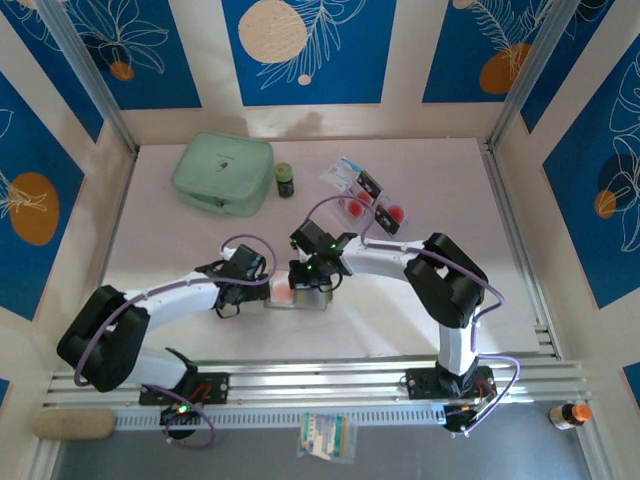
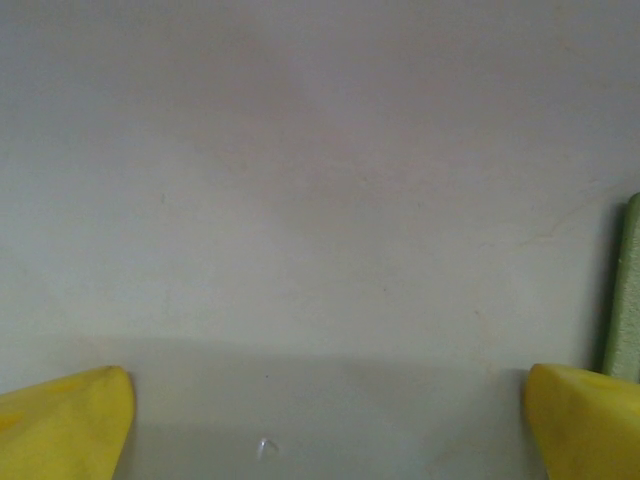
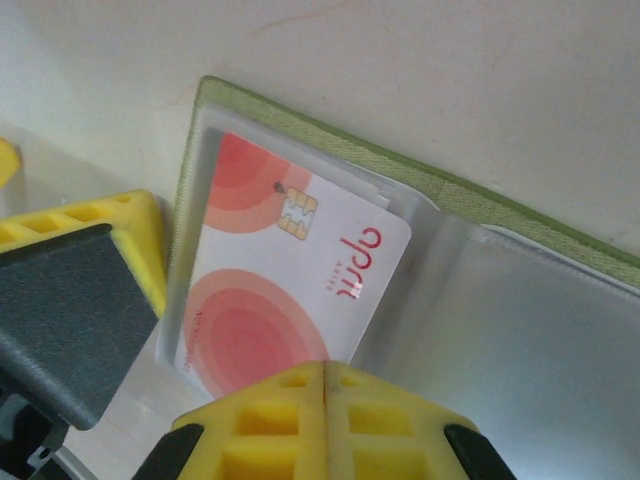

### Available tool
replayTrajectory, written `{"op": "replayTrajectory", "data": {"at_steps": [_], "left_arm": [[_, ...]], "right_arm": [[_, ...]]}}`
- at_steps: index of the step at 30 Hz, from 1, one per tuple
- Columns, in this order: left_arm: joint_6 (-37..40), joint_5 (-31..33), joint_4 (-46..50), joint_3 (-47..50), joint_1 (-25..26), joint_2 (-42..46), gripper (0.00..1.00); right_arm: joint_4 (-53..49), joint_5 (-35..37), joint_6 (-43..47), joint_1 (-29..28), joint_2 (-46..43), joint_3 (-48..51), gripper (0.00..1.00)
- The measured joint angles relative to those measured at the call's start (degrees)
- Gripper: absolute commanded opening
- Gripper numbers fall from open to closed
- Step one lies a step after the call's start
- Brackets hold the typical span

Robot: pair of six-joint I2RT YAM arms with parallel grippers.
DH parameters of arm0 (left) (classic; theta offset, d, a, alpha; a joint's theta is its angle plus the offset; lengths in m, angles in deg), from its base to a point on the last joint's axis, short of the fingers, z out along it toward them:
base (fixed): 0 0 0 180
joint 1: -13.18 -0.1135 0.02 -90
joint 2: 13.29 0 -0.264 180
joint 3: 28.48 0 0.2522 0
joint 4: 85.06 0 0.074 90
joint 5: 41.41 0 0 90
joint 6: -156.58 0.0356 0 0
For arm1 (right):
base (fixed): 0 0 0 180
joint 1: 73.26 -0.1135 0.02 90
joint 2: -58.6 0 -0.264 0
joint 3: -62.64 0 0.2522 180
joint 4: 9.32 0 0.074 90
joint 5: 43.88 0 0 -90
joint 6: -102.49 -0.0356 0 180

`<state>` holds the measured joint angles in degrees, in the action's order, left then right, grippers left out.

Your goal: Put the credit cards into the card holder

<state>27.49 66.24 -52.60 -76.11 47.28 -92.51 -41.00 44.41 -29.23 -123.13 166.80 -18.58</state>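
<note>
The olive-green card holder (image 1: 296,297) lies open on the table between my two grippers; its green rim (image 3: 330,140) and clear sleeves (image 3: 540,330) fill the right wrist view. A whitish credit card (image 3: 290,270) with red circles sits partly inside the left sleeve. My right gripper (image 3: 328,400) is shut, its joined fingertips over the card's near edge, not pinching it. My left gripper (image 2: 320,420) is open above bare table, with the holder's green edge (image 2: 625,290) by its right fingertip. Clear plastic packs with red round things lie at the back right.
A mint-green zip pouch (image 1: 222,172) and a small dark bottle (image 1: 285,180) stand at the back left. A white-and-blue sachet (image 1: 325,437) and an orange-capped bottle (image 1: 570,413) lie in front of the arm bases. Walls close in the table's sides.
</note>
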Motion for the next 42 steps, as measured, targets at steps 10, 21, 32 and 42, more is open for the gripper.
{"op": "replayTrajectory", "data": {"at_steps": [10,21,32,42], "left_arm": [[0.63,-0.02,0.24,-0.92,0.02,-1.27,1.0],[0.61,-0.17,0.22,-0.92,0.0,-1.27,1.0],[0.59,-0.66,0.76,-0.92,-0.04,0.52,1.0],[0.87,0.76,3.52,-3.34,-0.59,7.28,1.0]], "right_arm": [[-1.07,-0.44,0.39,-0.07,3.28,-2.99,0.0],[-1.92,-1.31,0.39,-0.17,5.09,-5.09,0.0],[-2.19,-1.7,0.94,0.61,3.69,-5.14,0.0],[-3.54,0.92,1.9,2.91,-2.84,-4.0,0.0]]}}
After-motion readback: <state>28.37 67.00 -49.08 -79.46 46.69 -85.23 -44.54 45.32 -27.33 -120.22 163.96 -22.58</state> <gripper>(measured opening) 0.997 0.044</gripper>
